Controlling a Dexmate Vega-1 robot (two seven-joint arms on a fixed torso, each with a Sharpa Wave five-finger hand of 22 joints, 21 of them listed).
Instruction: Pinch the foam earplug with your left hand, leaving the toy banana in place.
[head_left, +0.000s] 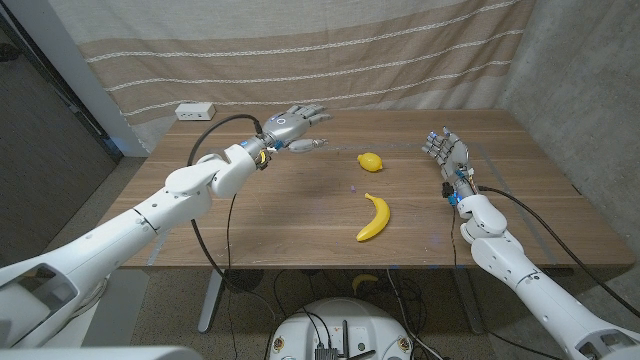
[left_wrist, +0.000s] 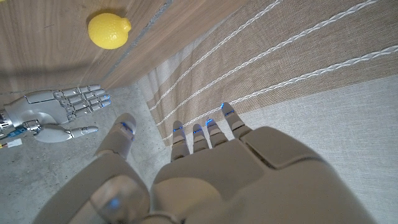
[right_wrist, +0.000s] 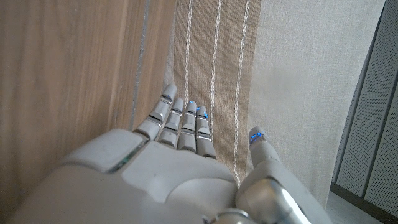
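Observation:
A yellow toy banana (head_left: 374, 218) lies on the wooden table (head_left: 300, 200), right of the middle. A yellow toy lemon (head_left: 370, 161) sits just behind it and also appears in the left wrist view (left_wrist: 109, 31). My left hand (head_left: 292, 125) hovers over the table's back middle, left of the lemon, fingers spread and holding nothing; its palm fills the left wrist view (left_wrist: 205, 174). My right hand (head_left: 445, 151) stands at the right side with fingers extended and empty, and it is seen from both wrists (left_wrist: 59, 112) (right_wrist: 186, 162). A small purple foam earplug lies between the lemon and the banana.
A white power strip (head_left: 195, 111) lies at the table's back left corner. A striped beige curtain (head_left: 330, 50) hangs behind the table. A grey wall stands to the right.

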